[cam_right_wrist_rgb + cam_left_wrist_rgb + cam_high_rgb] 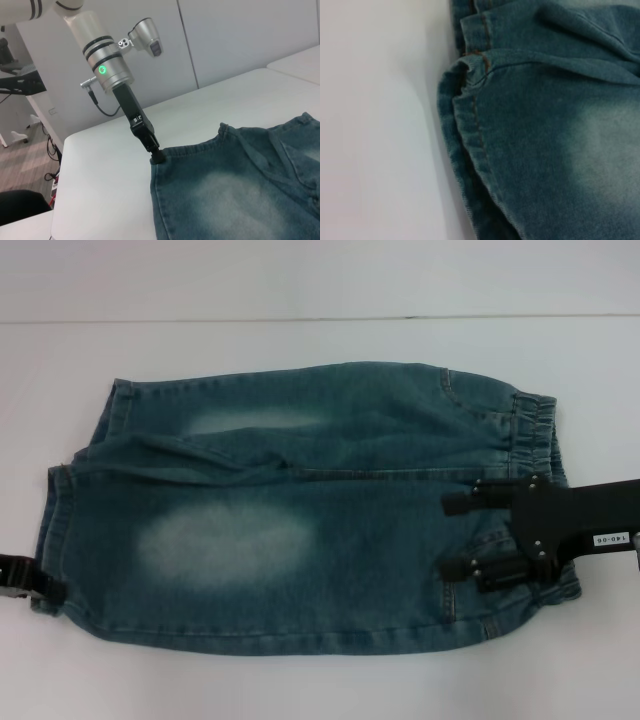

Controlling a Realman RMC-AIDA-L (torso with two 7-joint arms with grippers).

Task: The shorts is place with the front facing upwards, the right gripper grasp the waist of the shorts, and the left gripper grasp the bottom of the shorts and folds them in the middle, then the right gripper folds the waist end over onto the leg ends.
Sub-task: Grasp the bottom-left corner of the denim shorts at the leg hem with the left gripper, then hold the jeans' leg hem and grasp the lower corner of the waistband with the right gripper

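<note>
We see shorts (pixel 300 510) flat, unfolded — right gripper (pixel 448 536) spread wide over waist, left gripper (pixel 157 156) at hem, closure unclear; both folds remain.

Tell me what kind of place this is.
Probably a robotics lab or office test room: the shorts lie on a plain white table, white wall panels stand behind, and cables and black equipment sit on the floor beside it.

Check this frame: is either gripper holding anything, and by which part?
The left gripper is at the leg hem corner of the shorts, apparently pinching it. The right gripper is open over the waist end, holding nothing.
</note>
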